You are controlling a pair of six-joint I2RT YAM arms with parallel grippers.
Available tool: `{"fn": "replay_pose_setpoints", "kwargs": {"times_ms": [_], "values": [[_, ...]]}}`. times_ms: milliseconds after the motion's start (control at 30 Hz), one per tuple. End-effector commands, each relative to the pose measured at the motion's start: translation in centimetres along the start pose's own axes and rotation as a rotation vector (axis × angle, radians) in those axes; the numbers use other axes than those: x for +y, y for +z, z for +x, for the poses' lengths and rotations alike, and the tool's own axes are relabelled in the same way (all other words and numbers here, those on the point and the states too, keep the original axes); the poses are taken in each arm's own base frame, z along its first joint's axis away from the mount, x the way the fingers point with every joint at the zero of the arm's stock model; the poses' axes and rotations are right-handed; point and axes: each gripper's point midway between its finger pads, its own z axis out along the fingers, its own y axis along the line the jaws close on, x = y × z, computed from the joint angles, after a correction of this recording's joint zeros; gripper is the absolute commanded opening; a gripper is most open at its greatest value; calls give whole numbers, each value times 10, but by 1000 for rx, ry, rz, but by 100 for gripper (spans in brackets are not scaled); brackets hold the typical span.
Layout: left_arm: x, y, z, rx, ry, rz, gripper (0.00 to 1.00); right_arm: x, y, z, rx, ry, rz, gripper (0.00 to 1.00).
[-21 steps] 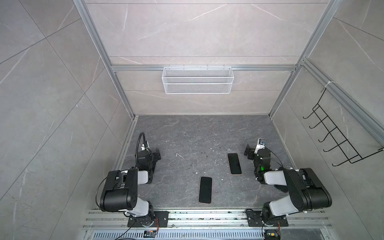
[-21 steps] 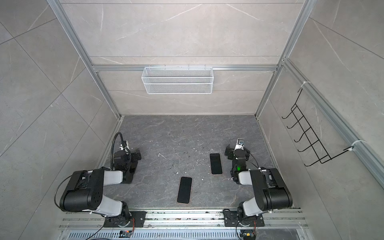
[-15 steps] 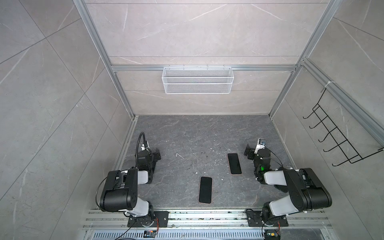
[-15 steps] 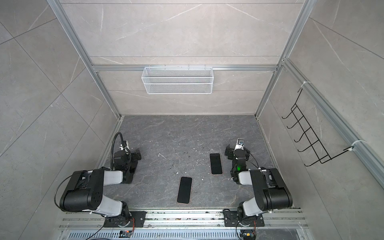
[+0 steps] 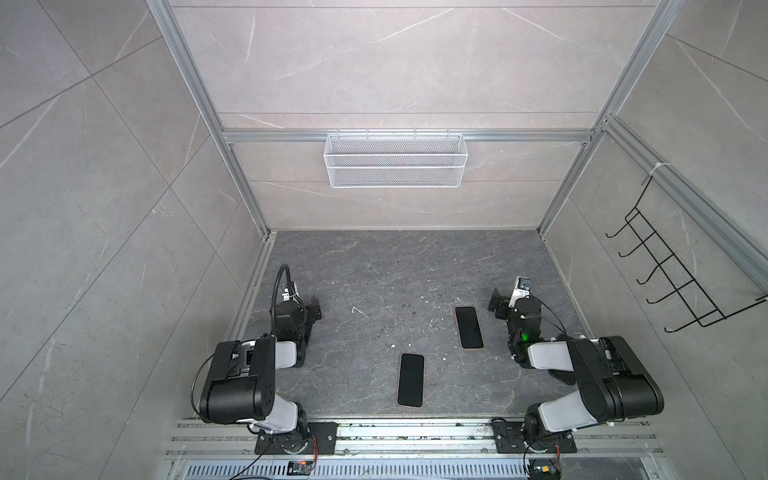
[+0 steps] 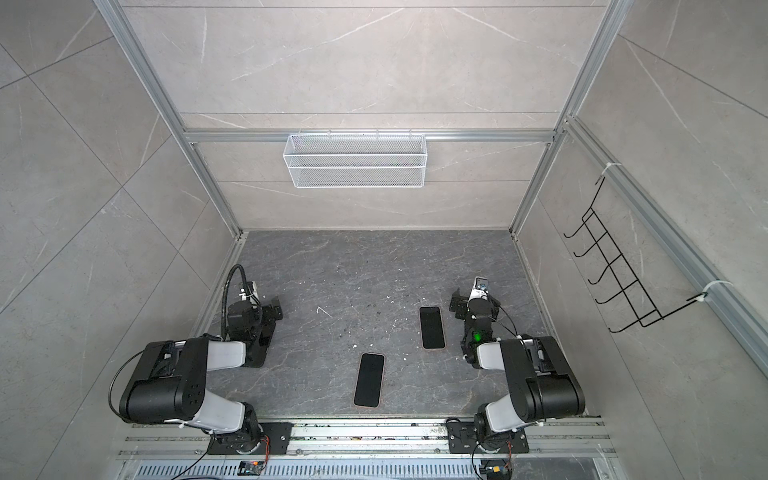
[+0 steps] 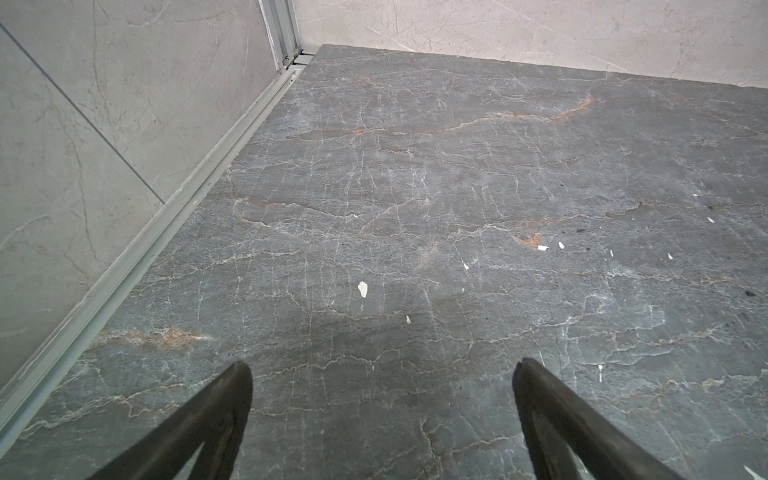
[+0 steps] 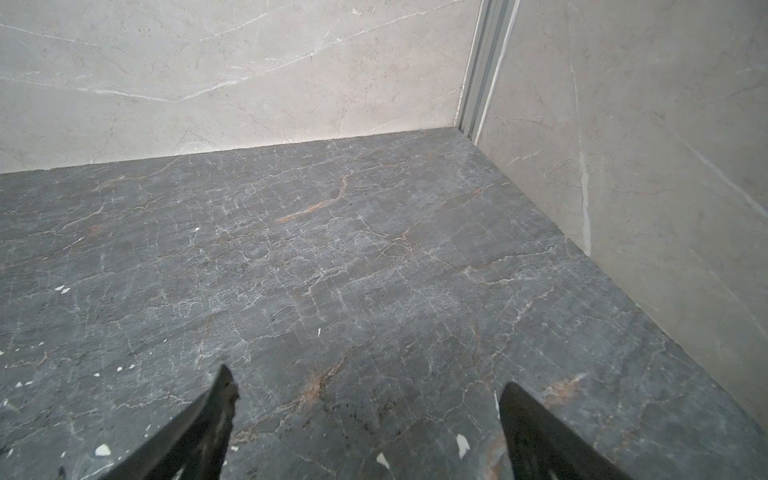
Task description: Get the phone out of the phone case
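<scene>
Two flat black rectangular slabs lie apart on the dark grey veined stone tabletop (image 5: 374,270): the near slab (image 5: 410,379) front centre, the far slab (image 5: 468,327) farther right. Which is phone and which is case, I cannot tell. Slightly farther back, the left gripper (image 7: 382,368) and right gripper (image 8: 368,381) are spread wide, empty.

Nothing to call, folks: I can't spot a single shift since a moment ago. The left gripper (image 7: 382,365) sits low on its own side exactly where it was, jaws spread just as wide, and the right gripper (image 8: 368,378) is the same story. The front slab (image 5: 410,380) and the right slab (image 5: 468,328) lie flat on the floor (image 5: 374,286) on the same spots, at the same angle, in both top views
</scene>
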Motion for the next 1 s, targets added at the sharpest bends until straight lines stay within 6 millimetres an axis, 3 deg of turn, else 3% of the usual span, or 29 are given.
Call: {"fn": "replay_pose_setpoints", "kwargs": {"times_ms": [0,267,333,433,567,667,767,967], "values": [[-2,0,-13,-49,-3,7,100,-4,0,-1,-13,18,16,100],[-2,-1,-14,-52,-3,8,100,-4,-1,-1,-15,16,15,100],[-7,-3,-21,-72,6,32,100,2,-5,-9,-34,-2,-8,100],[-14,-14,-35,-40,40,42,100,1,-20,-37,10,-59,120,100],[-7,-35,-60,34,-80,-39,100,23,-37,-72,178,-19,60,100],[-26,-51,-73,93,-199,47,100,48,-58,-86,248,-42,-14,100],[-56,-65,-77,191,-295,202,100,63,-77,-85,357,-54,-44,100],[-109,-105,-67,427,-324,364,100,83,-125,-50,587,2,-176,100]]}}
